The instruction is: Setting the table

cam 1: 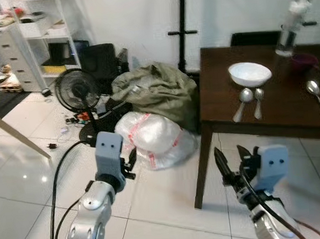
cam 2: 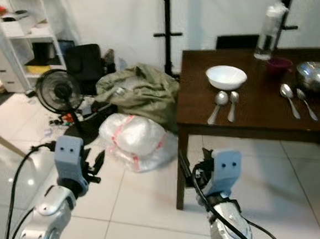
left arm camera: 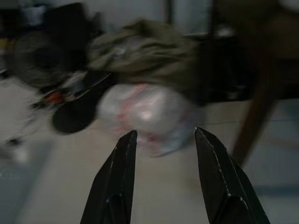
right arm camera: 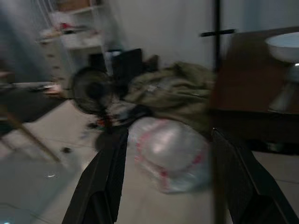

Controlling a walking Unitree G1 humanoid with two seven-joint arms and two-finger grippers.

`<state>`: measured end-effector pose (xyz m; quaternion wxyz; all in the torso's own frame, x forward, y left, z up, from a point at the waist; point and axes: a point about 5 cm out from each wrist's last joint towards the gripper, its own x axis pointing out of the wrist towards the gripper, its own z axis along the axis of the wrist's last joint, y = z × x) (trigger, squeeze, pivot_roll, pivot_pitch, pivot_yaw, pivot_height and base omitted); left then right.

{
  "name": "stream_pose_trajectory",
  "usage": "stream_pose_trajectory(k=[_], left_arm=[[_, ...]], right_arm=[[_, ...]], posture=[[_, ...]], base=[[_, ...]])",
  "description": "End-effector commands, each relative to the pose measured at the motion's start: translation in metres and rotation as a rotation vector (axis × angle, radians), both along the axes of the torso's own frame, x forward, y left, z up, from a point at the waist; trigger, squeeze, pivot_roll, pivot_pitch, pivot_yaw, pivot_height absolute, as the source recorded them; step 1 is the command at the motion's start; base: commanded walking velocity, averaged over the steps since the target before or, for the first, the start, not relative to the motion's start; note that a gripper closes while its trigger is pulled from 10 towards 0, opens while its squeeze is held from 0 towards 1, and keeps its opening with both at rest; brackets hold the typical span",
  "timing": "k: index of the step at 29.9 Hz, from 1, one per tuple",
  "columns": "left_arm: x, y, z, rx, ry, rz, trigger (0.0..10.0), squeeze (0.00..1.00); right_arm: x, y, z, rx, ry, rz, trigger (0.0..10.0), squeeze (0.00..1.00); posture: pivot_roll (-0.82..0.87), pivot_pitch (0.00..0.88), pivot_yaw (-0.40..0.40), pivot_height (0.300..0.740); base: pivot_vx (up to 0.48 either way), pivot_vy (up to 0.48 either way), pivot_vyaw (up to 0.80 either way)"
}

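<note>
- Both the left gripper (left arm camera: 163,140) and the right gripper (right arm camera: 170,140) hung spread and empty.
- The spoons (cam 1: 249,102) lay handles toward the robot, up on the table (cam 1: 224,87), nearer the right gripper.

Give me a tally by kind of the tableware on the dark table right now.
Metal spoons: 2
Metal forks: 2
White ceramic bowl: 1
Steel mixing bowl: 1
Small maroon bowl: 1
Clear plastic bottle: 1
Total: 8
</note>
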<state>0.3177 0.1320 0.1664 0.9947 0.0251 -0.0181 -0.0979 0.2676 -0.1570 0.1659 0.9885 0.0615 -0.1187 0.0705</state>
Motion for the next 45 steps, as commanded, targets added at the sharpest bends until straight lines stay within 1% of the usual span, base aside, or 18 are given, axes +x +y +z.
stream_pose_trajectory(k=[1,13,30,32,36,45], left_arm=[[-0.002,0.003,-0.010,0.013,0.038,0.029,10.0,0.00],[0.000,0.004,-0.010,0.013,0.035,0.065,10.0,0.00],[0.005,0.013,-0.008,0.033,0.018,0.150,10.0,0.00],[0.006,0.016,-0.009,0.046,0.010,0.180,10.0,0.00],[0.009,0.019,-0.008,0.042,0.012,0.216,10.0,0.00],[0.012,0.018,-0.008,0.032,0.009,0.222,10.0,0.00]], right_arm=[[-0.001,0.001,-0.002,0.000,0.014,0.011,10.0,0.00],[0.000,0.000,-0.001,-0.002,0.010,0.016,10.0,0.00],[0.002,-0.001,0.000,0.001,0.003,0.009,10.0,0.00],[0.003,-0.001,0.002,0.007,-0.004,-0.004,10.0,0.00],[0.003,-0.001,0.003,0.000,-0.008,-0.001,10.0,0.00],[0.004,-0.002,0.004,-0.005,-0.014,-0.002,10.0,0.00]], posture=[[-0.04,0.006,0.111,0.740],[-0.04,0.008,0.106,0.740],[-0.03,0.010,0.103,0.740],[-0.03,0.009,0.101,0.740],[-0.03,0.005,0.100,0.740],[-0.04,0.000,0.099,0.740]], base=[[0.000,0.000,0.80],[0.000,0.000,0.80],[0.000,0.000,0.80],[0.341,0.000,0.00],[0.458,0.000,0.00],[0.458,0.000,0.00]])
